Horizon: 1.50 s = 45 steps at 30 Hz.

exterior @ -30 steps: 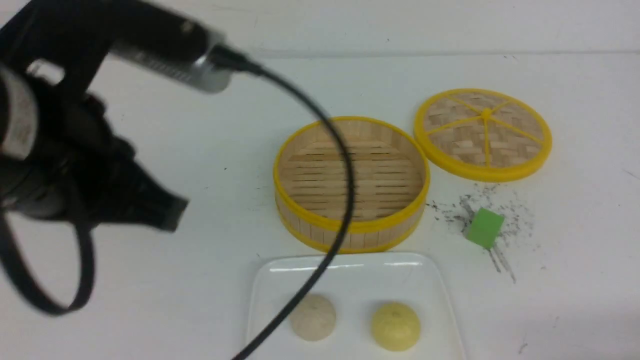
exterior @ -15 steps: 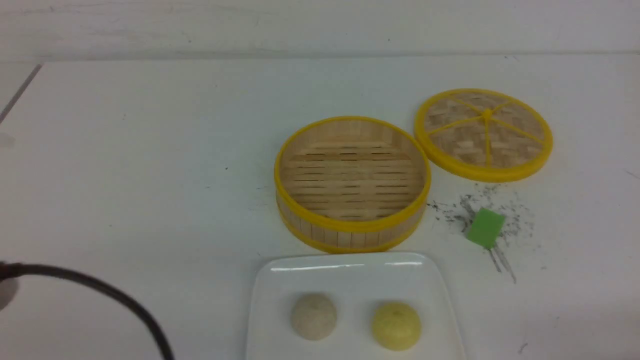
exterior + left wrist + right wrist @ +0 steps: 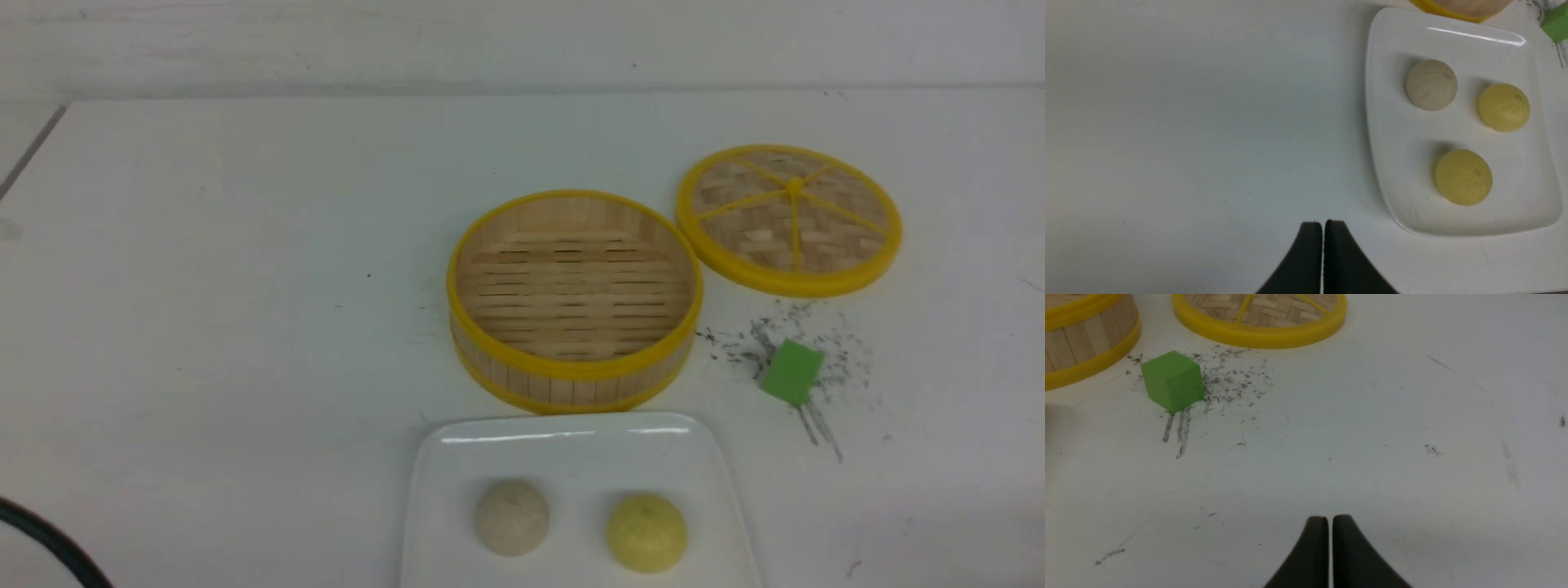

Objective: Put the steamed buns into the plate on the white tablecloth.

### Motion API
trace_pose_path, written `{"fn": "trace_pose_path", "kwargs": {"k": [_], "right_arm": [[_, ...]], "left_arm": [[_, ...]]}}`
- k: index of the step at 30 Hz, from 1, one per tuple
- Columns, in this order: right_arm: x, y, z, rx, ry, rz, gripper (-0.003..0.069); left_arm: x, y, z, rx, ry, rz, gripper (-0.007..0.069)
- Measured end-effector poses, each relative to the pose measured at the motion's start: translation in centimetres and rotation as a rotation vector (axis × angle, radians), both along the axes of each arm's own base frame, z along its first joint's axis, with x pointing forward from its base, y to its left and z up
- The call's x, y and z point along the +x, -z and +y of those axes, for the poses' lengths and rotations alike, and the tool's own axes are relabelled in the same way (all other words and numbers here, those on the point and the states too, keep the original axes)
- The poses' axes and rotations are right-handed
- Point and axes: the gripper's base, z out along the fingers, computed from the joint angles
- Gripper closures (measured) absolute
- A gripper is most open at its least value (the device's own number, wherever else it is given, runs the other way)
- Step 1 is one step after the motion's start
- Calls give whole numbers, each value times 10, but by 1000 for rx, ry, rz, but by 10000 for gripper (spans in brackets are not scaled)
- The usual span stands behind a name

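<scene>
Three steamed buns [image 3: 1461, 177] sit in the plate [image 3: 1461, 34], well clear of both empty grippers; left gripper [image 3: 1323, 223] and right gripper [image 3: 1329, 518] fingers pressed together; the only risk I see is a stray sweep nudging the plate.

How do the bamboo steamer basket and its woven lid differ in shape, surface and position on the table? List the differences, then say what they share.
The steamer basket is deep with upright slatted walls; the lid is a flat disc.
The steamer basket's floor is parallel slats; the lid is woven, with yellow spokes meeting at its centre.
The steamer basket stands just behind the plate; the lid lies farther back and to the right.
Both are round, bamboo-coloured, yellow-rimmed and hold nothing.
</scene>
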Motion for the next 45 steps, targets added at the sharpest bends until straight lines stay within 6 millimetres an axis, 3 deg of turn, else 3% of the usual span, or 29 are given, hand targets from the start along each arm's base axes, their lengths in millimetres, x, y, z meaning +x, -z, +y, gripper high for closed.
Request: {"fn": "trace_pose_path", "kwargs": {"k": [7, 12, 13, 16, 21, 25, 36, 45], "right_arm": [[0, 0, 0, 44, 10, -1, 615], [0, 0, 0, 50, 12, -1, 606], [0, 0, 0, 51, 12, -1, 606], [0, 0, 0, 51, 12, -1, 599], [0, 0, 0, 51, 12, -1, 592], [0, 0, 0, 51, 12, -1, 589], [0, 0, 0, 51, 13, -1, 571], [0, 0, 0, 52, 13, -1, 560]], "left_arm": [[1, 3, 0, 12, -8, -4, 594], [19, 38, -17, -13, 55, -94, 594], [20, 36, -17, -22, 57, -107, 594], [32, 52, -31, -132, 96, -258, 592], [39, 39, -42, -336, 125, -484, 591], [39, 32, -44, -380, 133, -538, 588], [39, 32, -44, -378, 135, -545, 578], [42, 57, -43, -150, 224, -610, 571]]}}
